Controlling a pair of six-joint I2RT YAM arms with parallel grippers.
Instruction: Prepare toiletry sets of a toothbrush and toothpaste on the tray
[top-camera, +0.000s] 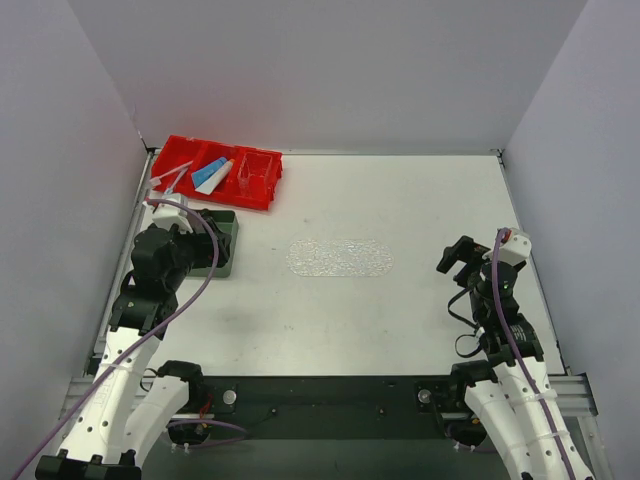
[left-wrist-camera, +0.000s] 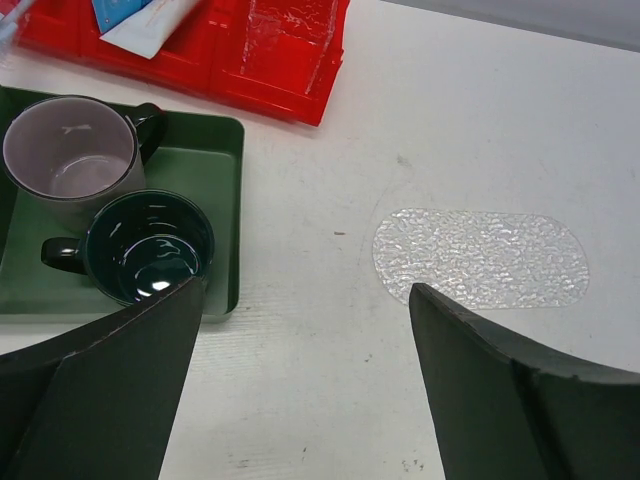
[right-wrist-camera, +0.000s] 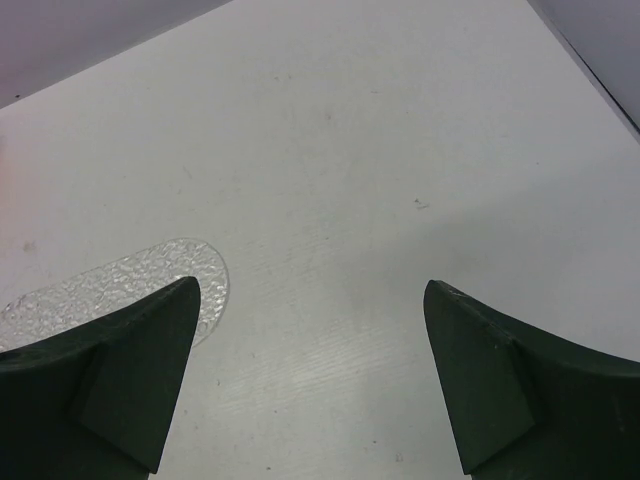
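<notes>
The clear bumpy oval tray (top-camera: 340, 257) (left-wrist-camera: 480, 257) lies in the middle of the table with nothing on it; its right end shows in the right wrist view (right-wrist-camera: 110, 290). A blue toothpaste (top-camera: 213, 168) (left-wrist-camera: 115, 12) and a white one (top-camera: 216, 181) (left-wrist-camera: 150, 28) lie together in the red bin (top-camera: 255, 190) (left-wrist-camera: 270, 70) at the back left. Pale toothbrush sticks (top-camera: 170, 181) rest in the bin's left end. My left gripper (top-camera: 208, 243) (left-wrist-camera: 305, 290) hangs open by the green tray, empty. Right of the clear tray, my right gripper (top-camera: 452, 262) (right-wrist-camera: 310, 290) is open and empty.
A dark green square tray (top-camera: 228, 250) (left-wrist-camera: 225, 200) in front of the red bin holds a pale grey mug (left-wrist-camera: 70, 150) and a dark green mug (left-wrist-camera: 150, 245). Grey walls close in the left, back and right sides.
</notes>
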